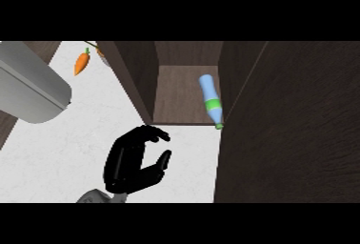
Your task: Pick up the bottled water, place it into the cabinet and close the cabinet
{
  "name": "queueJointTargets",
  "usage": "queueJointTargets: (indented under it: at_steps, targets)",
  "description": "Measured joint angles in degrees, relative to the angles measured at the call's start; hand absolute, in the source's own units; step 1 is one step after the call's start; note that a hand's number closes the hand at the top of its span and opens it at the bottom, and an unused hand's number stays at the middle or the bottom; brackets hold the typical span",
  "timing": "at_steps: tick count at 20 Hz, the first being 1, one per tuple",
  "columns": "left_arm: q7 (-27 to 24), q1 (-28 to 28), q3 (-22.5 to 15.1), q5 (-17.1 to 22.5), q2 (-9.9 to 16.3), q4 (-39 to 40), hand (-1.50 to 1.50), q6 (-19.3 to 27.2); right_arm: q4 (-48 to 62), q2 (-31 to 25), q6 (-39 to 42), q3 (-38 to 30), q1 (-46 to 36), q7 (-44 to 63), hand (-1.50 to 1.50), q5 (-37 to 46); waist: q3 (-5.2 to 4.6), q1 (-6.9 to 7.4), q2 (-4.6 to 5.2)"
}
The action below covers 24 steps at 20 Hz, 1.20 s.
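Observation:
The bottled water [209,97], pale blue with a green band and green cap, lies on its side on the cabinet's floor [175,102], cap toward me, close to the right inner wall. No hand touches it. My left hand [132,164] hovers over the white counter [77,138] just in front of the cabinet's left wall [137,76]. Its fingers are loosely bent, the thumb is spread apart, and it holds nothing. The cabinet's door [292,128] stands open, a large dark panel filling the right side. My right hand does not show.
An orange carrot [82,62] lies on the counter at the back left. A large grey rounded object [32,90] juts in from the left edge. White counter stretches between it and the cabinet.

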Motion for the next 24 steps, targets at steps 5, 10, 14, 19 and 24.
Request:
queueJointTargets:
  at_steps: [5,10,14,19,24]
  targets:
    - [-0.5,7.1,2.3,1.0,5.2,-7.4,-1.5,-0.4,-1.6,-1.3,2.3,5.1,0.4,-1.2,1.5,3.7,-0.04,-0.18,-0.1]
    - [-0.8,13.4,6.4,4.6,9.7,-13.1,-1.5,-2.9,-2.0,-3.3,4.6,11.6,1.9,-1.3,1.5,4.8,-0.12,-0.53,-0.21]
    - [-0.4,17.0,9.0,7.8,12.0,-16.3,-1.5,-4.8,-2.1,-4.5,5.2,16.7,0.6,0.6,1.5,5.5,-0.24,-0.26,-0.32]
    - [0.1,20.9,12.1,10.8,15.2,-19.1,-1.5,-7.0,-2.2,-5.8,4.1,18.7,-2.4,2.2,1.5,6.3,-0.52,0.56,-0.65]
    - [-0.6,24.6,15.1,12.8,18.4,-20.5,-1.5,-10.6,-2.2,-6.1,1.3,19.9,-3.7,3.0,1.5,6.6,-0.74,1.8,-0.52]
